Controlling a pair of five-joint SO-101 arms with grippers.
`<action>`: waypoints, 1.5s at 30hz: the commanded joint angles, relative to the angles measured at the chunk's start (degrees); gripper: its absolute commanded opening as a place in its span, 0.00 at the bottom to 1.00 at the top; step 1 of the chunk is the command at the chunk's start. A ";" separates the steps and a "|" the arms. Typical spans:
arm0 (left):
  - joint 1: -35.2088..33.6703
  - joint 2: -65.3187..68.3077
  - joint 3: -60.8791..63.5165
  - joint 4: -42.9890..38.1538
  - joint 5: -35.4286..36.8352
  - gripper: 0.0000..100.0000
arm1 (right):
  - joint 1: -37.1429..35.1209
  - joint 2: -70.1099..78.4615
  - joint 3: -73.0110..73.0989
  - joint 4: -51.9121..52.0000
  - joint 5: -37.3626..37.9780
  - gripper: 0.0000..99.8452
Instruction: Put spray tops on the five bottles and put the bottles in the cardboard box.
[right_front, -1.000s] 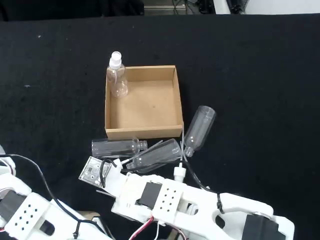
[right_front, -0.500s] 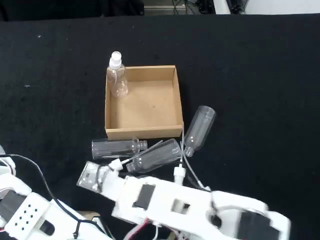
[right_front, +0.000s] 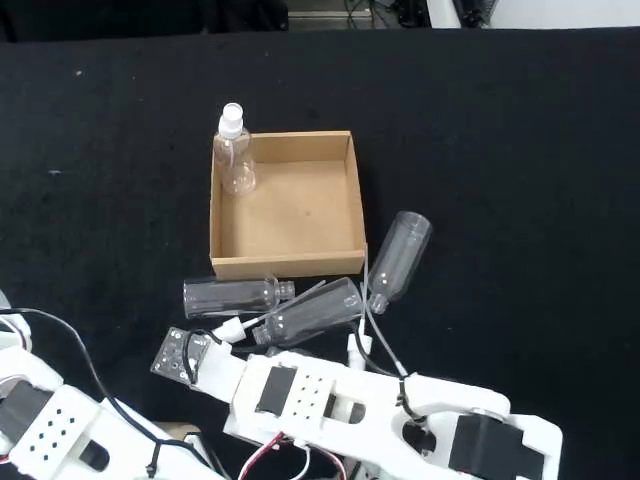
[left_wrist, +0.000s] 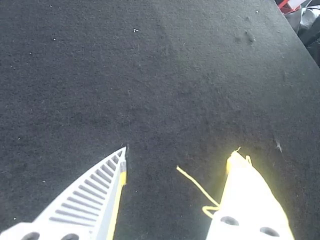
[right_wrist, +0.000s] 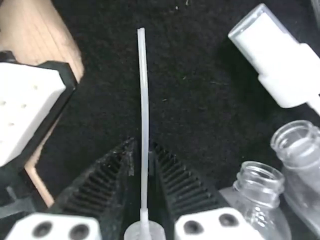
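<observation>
The cardboard box (right_front: 285, 205) sits mid-table, with one capped bottle (right_front: 233, 150) standing in its far left corner. Three open bottles (right_front: 235, 295) (right_front: 310, 312) (right_front: 398, 255) lie just in front of the box. Loose spray tops (right_front: 228, 329) (right_front: 357, 346) lie by them. My right gripper (right_wrist: 143, 150) is shut on a spray top's thin tube (right_wrist: 143, 90), near another spray top (right_wrist: 277, 65) and two open bottle necks (right_wrist: 260, 180) (right_wrist: 300, 145). The right arm (right_front: 350, 400) lies low along the front edge. My left gripper (left_wrist: 175, 160) hangs open over bare black cloth.
The left arm's white body (right_front: 45, 425) fills the front left corner, and part of it (right_wrist: 25, 110) stands close beside my right gripper. A wooden edge (right_wrist: 30, 35) shows past it. Black cloth (right_front: 500, 150) stretches to the right and behind the box.
The right arm has rolled at the wrist and its camera end has shifted slightly left and toward the front. The bottles and the box have stayed in place.
</observation>
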 joint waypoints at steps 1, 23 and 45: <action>-0.48 0.26 -3.12 -1.32 0.18 0.22 | 3.69 -5.85 -3.65 4.48 0.18 0.01; -0.48 0.26 -3.12 -1.32 0.18 0.22 | 1.67 -25.10 1.19 7.65 2.73 0.11; -0.57 0.26 -3.12 -1.41 0.18 0.23 | -0.97 2.59 -8.92 -3.78 -0.44 0.11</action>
